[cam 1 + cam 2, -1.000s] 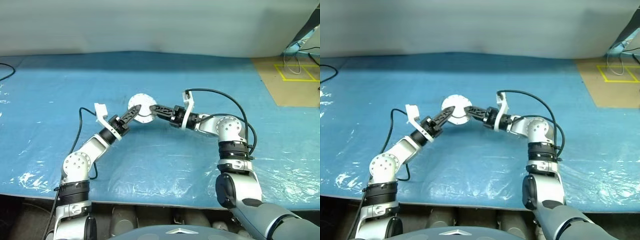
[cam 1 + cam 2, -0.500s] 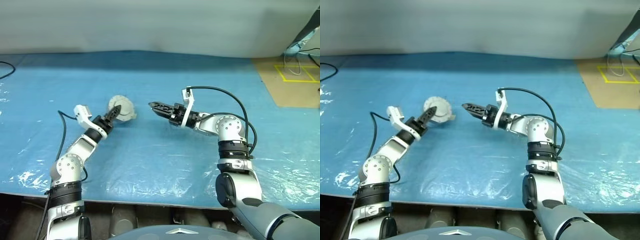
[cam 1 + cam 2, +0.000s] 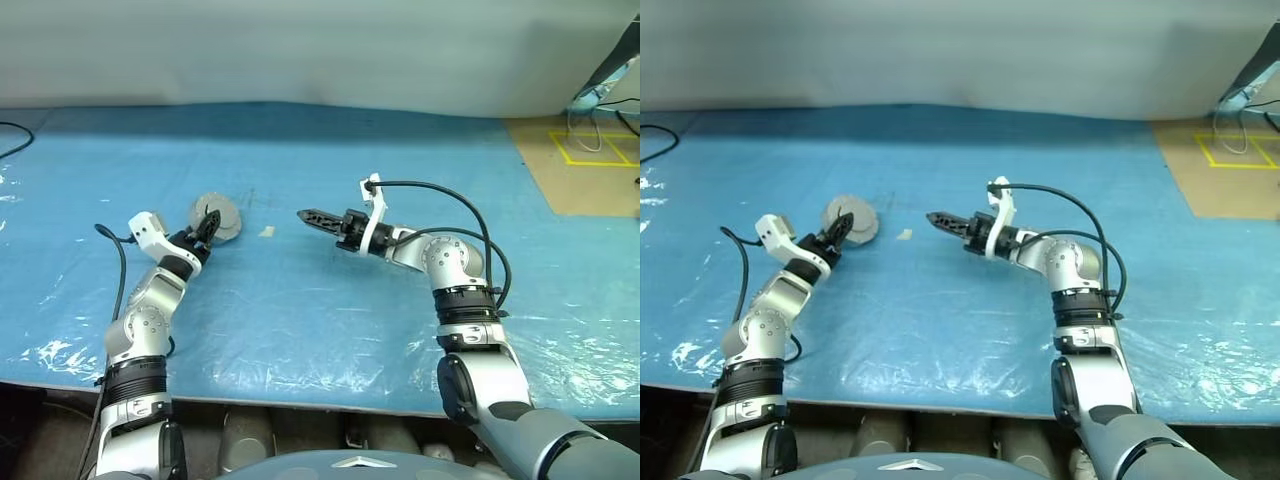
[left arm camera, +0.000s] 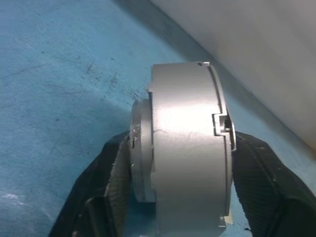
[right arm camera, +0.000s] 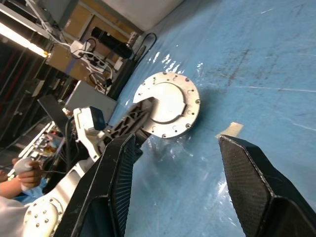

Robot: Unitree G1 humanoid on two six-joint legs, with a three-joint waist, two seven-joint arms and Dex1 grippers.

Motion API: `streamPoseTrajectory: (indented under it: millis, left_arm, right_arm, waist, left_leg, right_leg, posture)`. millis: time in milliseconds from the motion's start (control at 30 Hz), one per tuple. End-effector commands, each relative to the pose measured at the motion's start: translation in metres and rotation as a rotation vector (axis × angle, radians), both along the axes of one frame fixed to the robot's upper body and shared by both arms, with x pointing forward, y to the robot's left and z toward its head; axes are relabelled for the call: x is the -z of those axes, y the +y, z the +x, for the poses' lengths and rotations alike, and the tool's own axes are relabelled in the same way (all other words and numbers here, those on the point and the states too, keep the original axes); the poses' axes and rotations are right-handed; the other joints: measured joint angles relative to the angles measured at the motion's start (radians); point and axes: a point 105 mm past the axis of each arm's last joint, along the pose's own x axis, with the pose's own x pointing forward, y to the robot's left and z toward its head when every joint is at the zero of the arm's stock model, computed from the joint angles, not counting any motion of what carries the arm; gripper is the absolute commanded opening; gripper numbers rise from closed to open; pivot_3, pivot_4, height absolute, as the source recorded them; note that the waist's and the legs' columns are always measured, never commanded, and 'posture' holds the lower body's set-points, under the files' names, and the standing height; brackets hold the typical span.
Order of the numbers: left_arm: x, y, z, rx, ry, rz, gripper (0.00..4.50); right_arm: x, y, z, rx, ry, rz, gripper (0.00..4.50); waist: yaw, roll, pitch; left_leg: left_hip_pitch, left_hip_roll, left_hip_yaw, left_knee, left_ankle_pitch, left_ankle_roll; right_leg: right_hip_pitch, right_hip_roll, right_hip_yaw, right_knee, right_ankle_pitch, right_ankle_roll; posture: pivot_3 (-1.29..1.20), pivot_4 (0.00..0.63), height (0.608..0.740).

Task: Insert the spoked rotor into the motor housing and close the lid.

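A big blue sheet (image 3: 320, 290) covers the table. A tan board (image 3: 580, 165) with yellow tape lines lies at the far right corner.

The left gripper (image 3: 209, 222) is on the left half of the sheet, closer to the far edge than to the near edge. The motor housing (image 3: 216, 216) sits between its two black fingers (image 4: 269, 187). The housing is turned so its round flat face points mostly up. In the head views it looks like a grey disc, and its short thick side is hard to see there.

The left wrist view shows that thick side instead. It is a plain silver band with a small notch, one finger lies on each flat face, and I cannot tell if the fingers press it or just sit next to it.

The right wrist view shows the flat round face with small holes around the rim.

The right gripper (image 3: 308, 215) is near the middle of the sheet, well apart from the housing. Its fingers are spread wide with nothing between them.

A small pale scrap (image 3: 266, 231) lies on the sheet between the two grippers.
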Motion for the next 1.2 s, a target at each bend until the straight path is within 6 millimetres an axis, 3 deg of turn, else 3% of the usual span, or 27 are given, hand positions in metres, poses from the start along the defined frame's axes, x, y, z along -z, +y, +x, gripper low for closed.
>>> streamPoseTrajectory:
  millis: [33,233,367,467,600,733,900,1067,1200]
  left_arm:
    - [-0.02,0.01,0.002,-0.028,-0.064,0.046,4.49]
    - [-0.024,0.049,0.001,-0.169,-0.049,0.218,4.49]
    - [-0.027,0.066,-0.004,-0.237,-0.046,0.289,4.49]
    - [-0.03,0.068,-0.009,-0.244,-0.063,0.384,4.49]
    - [-0.039,0.048,-0.015,-0.17,-0.12,0.506,4.49]
    - [-0.06,0.002,-0.024,-0.038,-0.25,0.59,4.49]
    - [-0.07,-0.021,-0.021,-0.068,-0.297,0.673,4.49]
    - [-0.043,-0.038,-0.028,-0.067,-0.244,0.703,4.49]
    - [-0.023,-0.044,-0.041,-0.055,-0.203,0.702,4.49]
  right_arm:
    - [-0.011,0.0,-0.002,-0.014,-0.058,0.018,2.85]
    - [-0.006,0.004,-0.005,-0.028,-0.052,0.006,2.85]
    - [-0.001,0.006,-0.006,-0.033,-0.049,-0.007,2.85]
    - [-0.001,0.007,-0.008,-0.038,-0.056,-0.007,2.85]
    - [-0.003,0.002,-0.001,0.021,-0.12,-0.062,2.85]
    - [-0.009,-0.023,0.024,0.264,-0.337,-0.312,2.85]
    - [-0.006,-0.051,0.034,0.494,-0.472,-0.519,2.85]
    - [-0.002,-0.061,0.018,0.588,-0.695,-0.723,2.85]
    - [0.012,-0.074,0.002,0.643,-0.706,-0.796,2.85]
  waist:
    - [-0.001,0.0,0.0]
    - [-0.002,0.0,0.0]
    - [-0.002,0.0,0.0]
    - [-0.002,0.0,0.0]
    - [-0.001,0.0,0.0]
    - [0.002,0.0,0.0]
    - [-0.003,0.0,0.0]
    - [-0.009,0.0,0.0]
    - [-0.023,0.0,0.0]
  left_leg:
    - [0.0,0.0,0.0,0.001,0.0,0.0]
    - [0.001,0.0,0.0,0.001,0.0,0.0]
    - [0.0,0.0,0.0,0.0,0.0,0.0]
    - [0.001,0.0,0.0,0.0,0.0,0.0]
    - [0.001,0.0,0.0,0.0,0.0,0.0]
    - [0.0,0.0,0.0,0.001,0.0,0.0]
    - [0.0,0.0,0.001,0.0,0.0,0.0]
    - [-0.002,-0.001,0.001,0.0,0.0,0.0]
    - [-0.003,-0.001,0.0,-0.002,0.0,-0.001]
  right_leg:
    - [0.0,0.0,0.0,0.0,0.0,0.0]
    - [0.0,0.0,0.0,0.001,0.0,0.0]
    - [0.0,0.0,0.0,0.0,0.0,0.0]
    - [-0.001,0.0,0.0,0.0,0.0,0.0]
    - [-0.001,0.0,0.0,0.0,0.0,0.0]
    - [-0.002,-0.001,0.0,0.0,0.0,0.0]
    - [-0.002,0.0,0.001,0.001,0.0,0.0]
    - [-0.005,0.0,0.002,0.0,0.002,0.004]
    - [-0.007,0.0,0.002,0.0,0.002,0.004]
  posture:
    - [0.0,0.15,0.74]
    - [0.0,0.15,0.74]
    - [0.0,0.15,0.74]
    - [0.0,0.15,0.74]
    - [0.0,0.15,0.74]
    - [0.0,0.15,0.74]
    - [0.0,0.15,0.74]
    - [0.0,0.15,0.74]
    - [0.0,0.15,0.74]
